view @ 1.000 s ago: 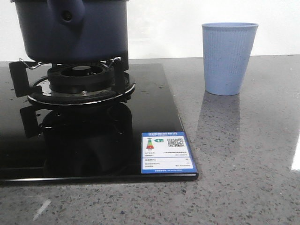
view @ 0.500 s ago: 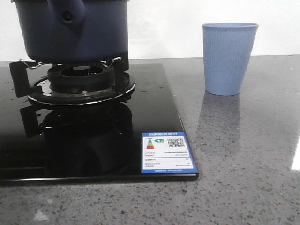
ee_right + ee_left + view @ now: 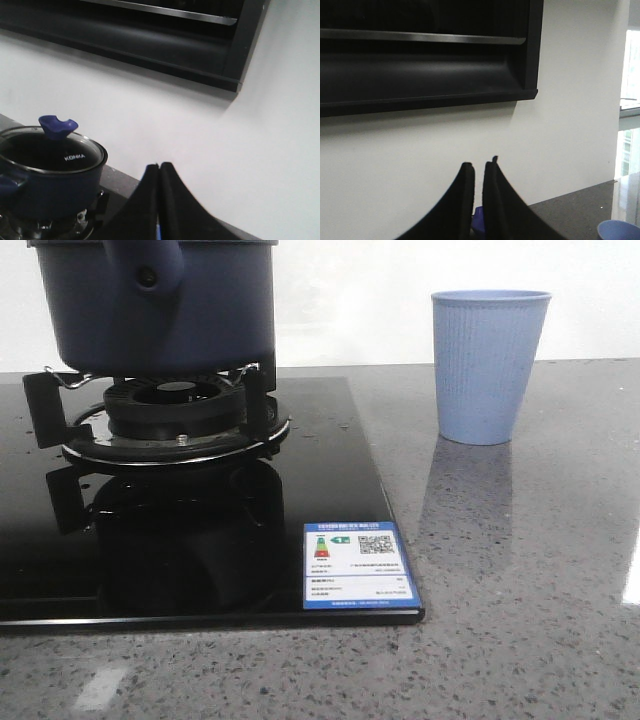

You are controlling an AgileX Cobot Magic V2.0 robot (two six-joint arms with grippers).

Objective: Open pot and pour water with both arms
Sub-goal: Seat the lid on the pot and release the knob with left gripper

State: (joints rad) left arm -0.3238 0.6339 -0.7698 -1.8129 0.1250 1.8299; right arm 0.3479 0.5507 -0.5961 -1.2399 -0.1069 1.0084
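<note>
The dark navy pot (image 3: 160, 310) sits on the gas burner (image 3: 175, 415) at the far left, its stubby handle (image 3: 148, 270) facing me. In the right wrist view the pot (image 3: 50, 192) carries a glass lid (image 3: 45, 152) with a blue knob (image 3: 57, 125). My right gripper (image 3: 159, 166) is shut and empty, held high and well apart from the pot. My left gripper (image 3: 479, 167) is also up in the air, its fingers a sliver apart with nothing gripped. A blue sliver (image 3: 479, 220) shows far behind the gap. Neither gripper appears in the front view.
A light-blue ribbed cup (image 3: 488, 365) stands on the grey speckled counter (image 3: 500, 570) to the right of the black glass stove top (image 3: 330, 490), and its rim (image 3: 620, 231) shows in the left wrist view. A dark range hood (image 3: 420, 60) hangs on the white wall above.
Pot and cup stay where they were. Only a pale reflection on the counter's front left has shifted.
</note>
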